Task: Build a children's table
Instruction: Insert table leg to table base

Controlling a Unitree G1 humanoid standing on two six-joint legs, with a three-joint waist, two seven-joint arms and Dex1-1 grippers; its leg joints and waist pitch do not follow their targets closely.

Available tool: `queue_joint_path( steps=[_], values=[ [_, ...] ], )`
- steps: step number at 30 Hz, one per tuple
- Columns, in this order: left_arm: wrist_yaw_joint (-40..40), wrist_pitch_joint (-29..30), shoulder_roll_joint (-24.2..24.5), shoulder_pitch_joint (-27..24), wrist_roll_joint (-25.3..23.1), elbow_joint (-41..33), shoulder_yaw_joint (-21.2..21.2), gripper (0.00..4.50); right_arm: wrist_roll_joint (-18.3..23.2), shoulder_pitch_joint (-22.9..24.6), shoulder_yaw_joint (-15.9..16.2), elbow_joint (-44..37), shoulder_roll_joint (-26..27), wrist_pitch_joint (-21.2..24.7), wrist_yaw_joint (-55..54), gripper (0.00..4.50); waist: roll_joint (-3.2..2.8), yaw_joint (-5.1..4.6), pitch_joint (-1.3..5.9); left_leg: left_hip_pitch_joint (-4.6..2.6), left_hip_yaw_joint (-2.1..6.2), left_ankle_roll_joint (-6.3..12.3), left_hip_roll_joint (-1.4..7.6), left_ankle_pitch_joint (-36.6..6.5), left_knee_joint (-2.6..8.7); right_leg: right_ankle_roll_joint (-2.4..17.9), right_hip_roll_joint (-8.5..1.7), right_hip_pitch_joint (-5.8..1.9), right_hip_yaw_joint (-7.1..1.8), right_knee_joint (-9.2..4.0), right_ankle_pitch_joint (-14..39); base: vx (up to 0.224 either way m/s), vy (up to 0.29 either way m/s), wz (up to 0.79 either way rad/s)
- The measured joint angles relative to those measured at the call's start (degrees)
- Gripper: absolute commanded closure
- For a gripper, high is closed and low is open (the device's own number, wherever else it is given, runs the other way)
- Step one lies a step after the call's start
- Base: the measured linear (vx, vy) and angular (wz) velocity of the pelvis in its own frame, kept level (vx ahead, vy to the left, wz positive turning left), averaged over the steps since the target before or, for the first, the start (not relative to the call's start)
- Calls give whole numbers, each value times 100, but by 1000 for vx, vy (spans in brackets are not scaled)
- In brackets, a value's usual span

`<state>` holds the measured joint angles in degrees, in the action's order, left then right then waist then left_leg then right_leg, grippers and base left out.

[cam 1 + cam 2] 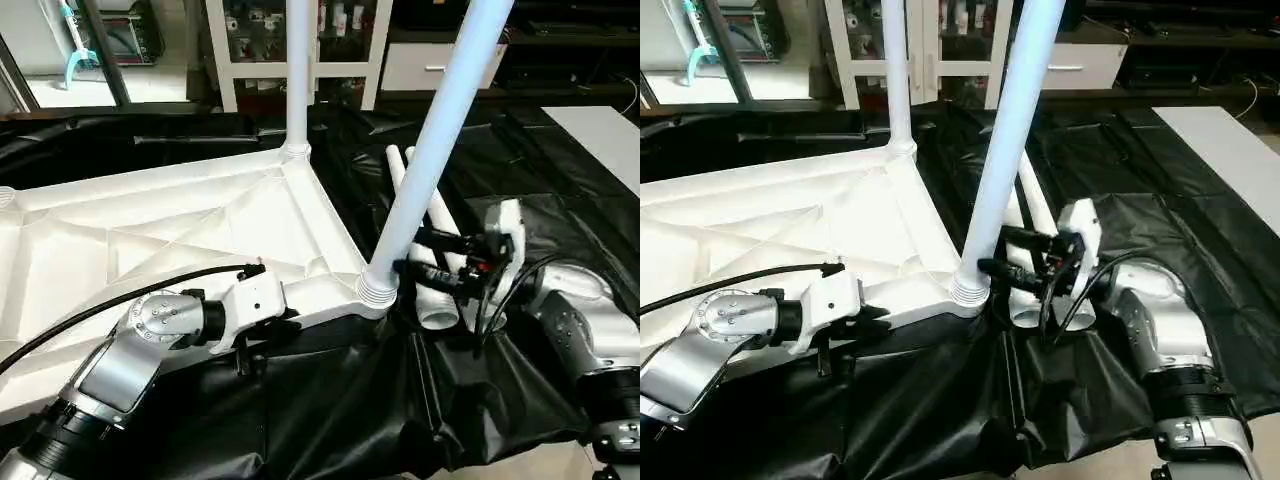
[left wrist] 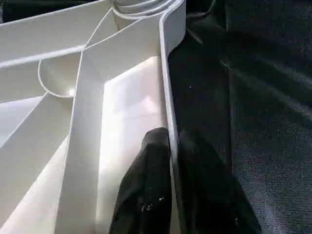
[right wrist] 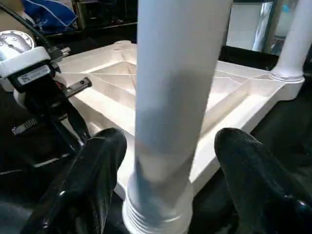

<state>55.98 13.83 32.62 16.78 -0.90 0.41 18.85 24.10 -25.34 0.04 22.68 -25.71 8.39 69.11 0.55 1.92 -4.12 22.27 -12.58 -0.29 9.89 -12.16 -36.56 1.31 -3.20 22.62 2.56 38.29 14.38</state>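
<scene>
The white tabletop (image 1: 150,230) lies upside down on a black sheet, ribbed underside up. A leg (image 1: 297,70) stands upright in the far corner socket. A second leg (image 1: 440,140) sits in the near corner socket (image 1: 375,290) and leans to the right. My right gripper (image 3: 173,165) is open, one finger on each side of this leg just above the socket, with gaps showing. My left gripper (image 2: 173,185) is shut on the tabletop's near rim wall, close to that socket. Two loose legs (image 1: 440,290) lie on the sheet behind my right gripper.
The black sheet (image 1: 340,410) is crumpled in folds under the near corner. A white shelf unit (image 1: 300,60) stands at the back, and a flat white panel (image 1: 600,130) lies at the far right. A black cable (image 1: 100,305) runs along my left arm.
</scene>
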Motion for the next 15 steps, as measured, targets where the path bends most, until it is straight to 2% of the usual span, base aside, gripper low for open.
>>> queue_joint_path(
  steps=[3, 7, 15],
  values=[
    [-46, 67, -34, 0, 8, 8, -1, 447, -57, -54, 54, 26, 113, -7, -110, 122, 0, 6, 0, -8, 0, -3, 1, 2, 0, 0, 0, -10, 2, 0, 0, 0, 0, 0],
    [-82, 122, -66, 15, 3, 13, 2, 447, -376, -343, 97, 226, 434, -110, -719, 122, 8, 3, 5, -22, 0, -10, 1, 6, 0, 0, -1, -24, 2, 1, 0, 0, 0, 0],
    [-129, 157, -64, 41, 0, 45, 1, 447, -479, -394, 163, 330, 668, -170, -1080, 122, 17, -16, 10, -27, -1, -10, 0, 6, 0, -1, -2, -29, 0, 1, -1, 0, 0, 0]
  ],
)
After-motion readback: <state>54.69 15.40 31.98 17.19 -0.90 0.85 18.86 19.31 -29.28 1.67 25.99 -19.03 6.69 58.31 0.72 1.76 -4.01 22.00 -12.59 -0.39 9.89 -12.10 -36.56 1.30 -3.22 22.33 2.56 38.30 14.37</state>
